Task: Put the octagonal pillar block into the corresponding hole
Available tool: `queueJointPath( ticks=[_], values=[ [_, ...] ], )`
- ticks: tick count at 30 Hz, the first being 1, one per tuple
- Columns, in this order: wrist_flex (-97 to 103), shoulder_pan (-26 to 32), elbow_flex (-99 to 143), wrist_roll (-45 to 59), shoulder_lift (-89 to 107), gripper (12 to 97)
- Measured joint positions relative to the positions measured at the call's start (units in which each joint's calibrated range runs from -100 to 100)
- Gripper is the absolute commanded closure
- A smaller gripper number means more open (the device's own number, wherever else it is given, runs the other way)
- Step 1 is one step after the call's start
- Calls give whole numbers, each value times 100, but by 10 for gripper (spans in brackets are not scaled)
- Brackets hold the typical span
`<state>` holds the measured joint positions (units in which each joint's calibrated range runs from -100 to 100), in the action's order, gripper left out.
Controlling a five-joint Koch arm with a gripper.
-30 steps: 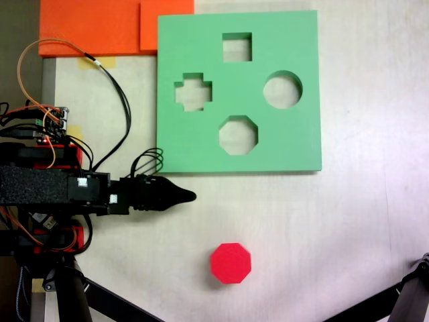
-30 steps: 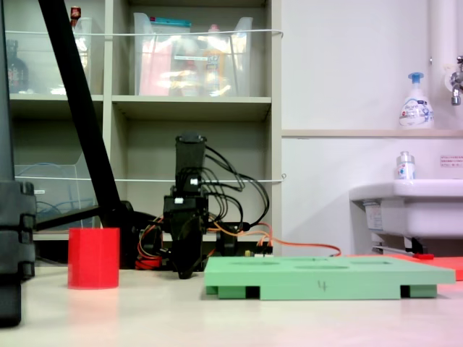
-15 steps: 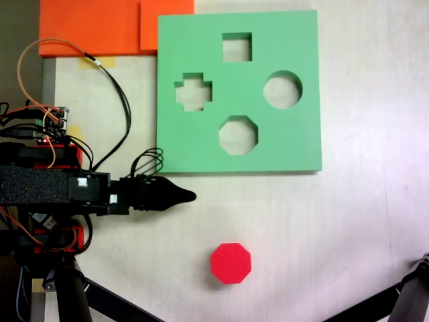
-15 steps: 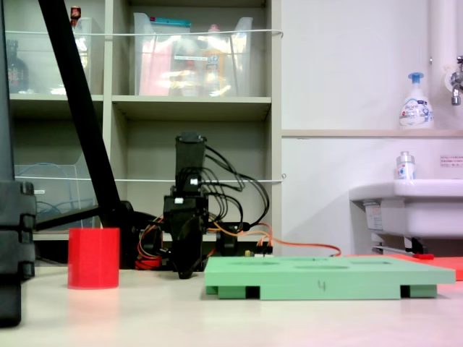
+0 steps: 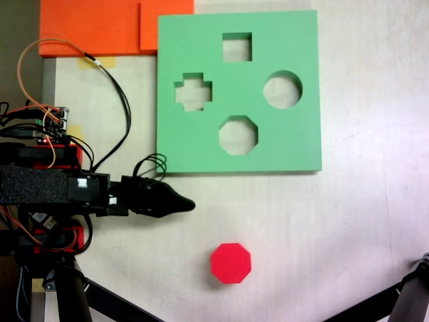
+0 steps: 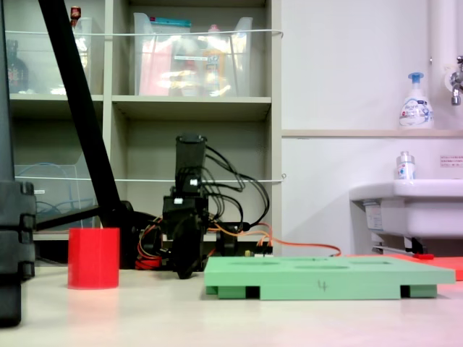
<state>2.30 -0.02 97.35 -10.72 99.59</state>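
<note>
To grasp the red block [image 5: 231, 262] near the table's bottom edge, the gripper [image 5: 190, 203], whose jaw state I cannot tell, should spread wide and descend squarely over it.

In a fixed view, the octagonal pillar block [image 5: 230, 262] lies below the board's corresponding hole [image 5: 238, 135].

One fixed cam top-down; other at table height, side-on. Both share green board [image 5: 201, 144] [image 6: 325, 278], red block [image 5: 230, 262] [image 6: 93, 258], arm.
</note>
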Motion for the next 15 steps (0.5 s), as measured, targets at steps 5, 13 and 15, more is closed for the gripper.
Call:
queueJointPath(
  ticks=[5,13,15],
  values=[
    [284,-274,157,-1509,0,634],
    [-2506,-435,-1382,-2672,0,648],
    [-3377,-391,-1725,-2930,0,645]
  ],
)
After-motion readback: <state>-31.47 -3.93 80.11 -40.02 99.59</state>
